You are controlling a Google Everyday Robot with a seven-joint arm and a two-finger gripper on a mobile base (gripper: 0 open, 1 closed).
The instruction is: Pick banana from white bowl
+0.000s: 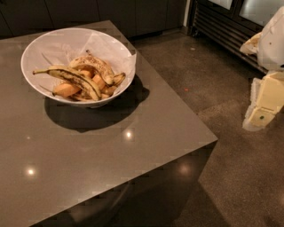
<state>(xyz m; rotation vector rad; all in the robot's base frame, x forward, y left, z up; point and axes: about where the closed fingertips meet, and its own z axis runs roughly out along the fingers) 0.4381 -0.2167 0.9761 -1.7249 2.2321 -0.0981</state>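
Target first: the plump, curved, pale-yellow banana with brown speckles (94, 63) lies inside the large, round, glossy white bowl (44, 46). It sits at the back of the fruit pile, arching from upper left down to the right. A slimmer banana with long black streaks (73, 77) lies across the front of the pile with its thin stem pointing left. Orange fruit chunks (66, 90) sit between and below the two. The bowl stands on a smooth grey-brown tabletop (111, 155), in its far-left part, and throws a dark shadow to the front and right. We see a few small light reflections on the table surface.

The pale cream, blocky gripper (265, 104) hangs at the right edge of view. It is over the dark speckled floor (213, 75), beyond the table's right edge. The white arm casing (273, 40) above it runs out of frame. We can't read from this angle whether the gripper is spread or clamped.

Relative layout: the banana is far to the left of the gripper and a little higher in frame. The bowl's right rim, a stretch of tabletop and the table edge lie between them. The gripper is well apart from the bowl, the fruit and the table. Dark cabinet fronts (88, 13) line the back, and a slatted metal unit (222, 26) stands at top right.
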